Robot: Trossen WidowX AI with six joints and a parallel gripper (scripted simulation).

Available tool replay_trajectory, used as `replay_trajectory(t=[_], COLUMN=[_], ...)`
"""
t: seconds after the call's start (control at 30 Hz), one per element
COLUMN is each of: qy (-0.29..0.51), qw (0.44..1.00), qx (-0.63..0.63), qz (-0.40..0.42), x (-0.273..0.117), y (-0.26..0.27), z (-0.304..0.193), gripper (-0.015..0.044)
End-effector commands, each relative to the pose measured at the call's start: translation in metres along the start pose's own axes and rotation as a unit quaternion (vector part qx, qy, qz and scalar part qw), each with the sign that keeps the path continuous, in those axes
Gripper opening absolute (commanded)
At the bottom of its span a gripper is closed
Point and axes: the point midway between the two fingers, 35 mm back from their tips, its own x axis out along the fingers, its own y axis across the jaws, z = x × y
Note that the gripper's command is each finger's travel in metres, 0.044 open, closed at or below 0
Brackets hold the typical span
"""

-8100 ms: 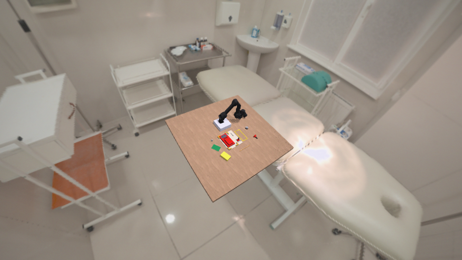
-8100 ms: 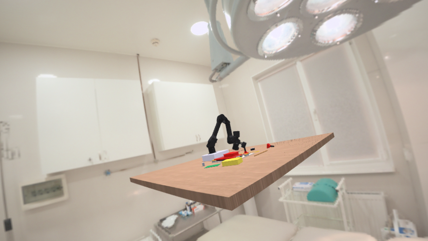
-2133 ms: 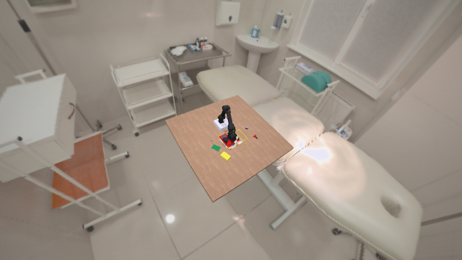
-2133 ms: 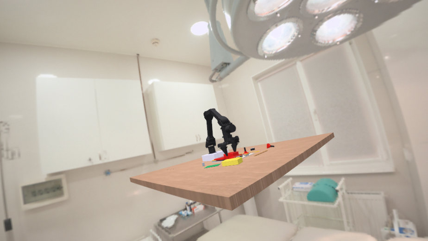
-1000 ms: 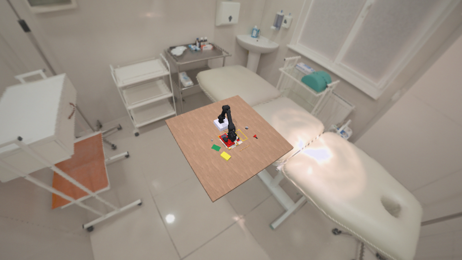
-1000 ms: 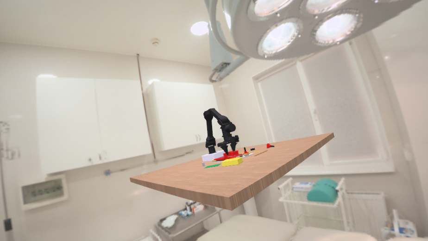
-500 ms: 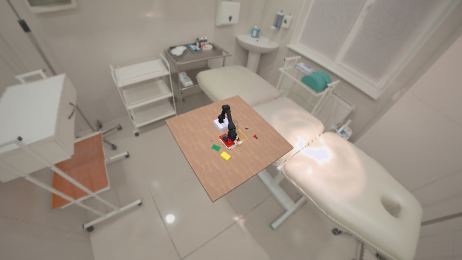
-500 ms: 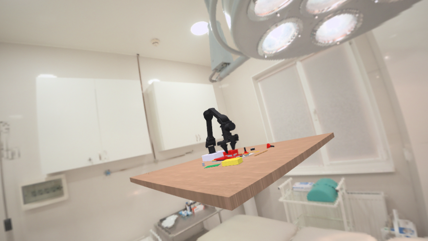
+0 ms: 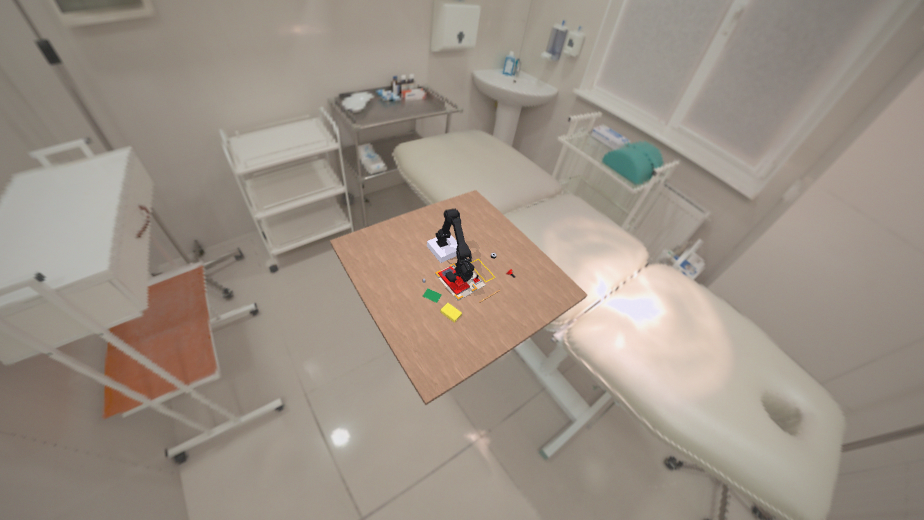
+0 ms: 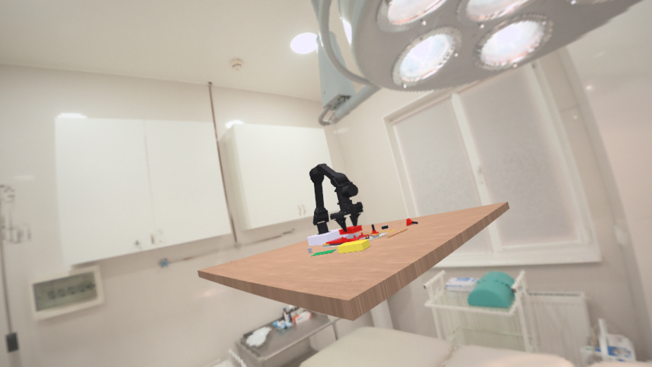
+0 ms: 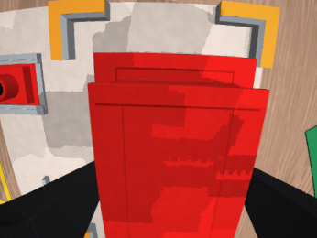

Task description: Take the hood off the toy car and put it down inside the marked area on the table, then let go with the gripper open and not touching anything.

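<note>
My gripper [image 10: 349, 227] [image 11: 172, 169] is shut on the red hood [image 10: 356, 229] [image 11: 179, 151], with one black finger at each side edge. The hood is raised a little above the red toy car [image 10: 339, 240] [image 11: 174, 64], whose end shows beyond it in the wrist view. In the top view the arm hides part of the hood and car. The marked area is a yellow outline [image 9: 486, 268] on the table, to the right of the car in the top view; a bit of its line [image 11: 5, 183] shows at the wrist view's left edge.
Orange corner brackets [image 11: 78, 9] [image 11: 257, 11] stand around the car. A red part [image 11: 27, 84] sits in a grey holder beside it. A green sheet [image 9: 431, 295] [image 10: 324, 253], yellow block [image 9: 451, 312] [image 10: 353, 246], thin stick [image 9: 489, 296], small wheel [image 9: 493, 255] and red-black piece [image 9: 510, 272] lie around.
</note>
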Motion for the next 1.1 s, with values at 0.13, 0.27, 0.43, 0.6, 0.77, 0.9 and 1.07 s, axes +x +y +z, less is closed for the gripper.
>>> replay_trajectory(t=[0.13,0.27,0.43,0.6,0.77,0.9,1.07], qy=[-0.005,-0.005,-0.002,-0.003,-0.003,-0.004,-0.004], qw=[1.000,1.000,1.000,1.000,1.000,1.000,1.000], qx=[0.001,0.001,-0.001,-0.001,0.000,0.000,0.000], qz=[-0.002,-0.002,0.000,0.001,0.002,0.003,0.004], x=[-0.032,-0.046,-0.037,-0.038,-0.039,-0.040,-0.042], y=[-0.001,0.000,0.017,0.042,0.068,0.088,0.114], z=[0.003,0.002,0.006,0.011,0.013,0.014,0.014], gripper=[0.0000,0.0000,0.0000,0.0000,0.0000,0.0000,0.0000])
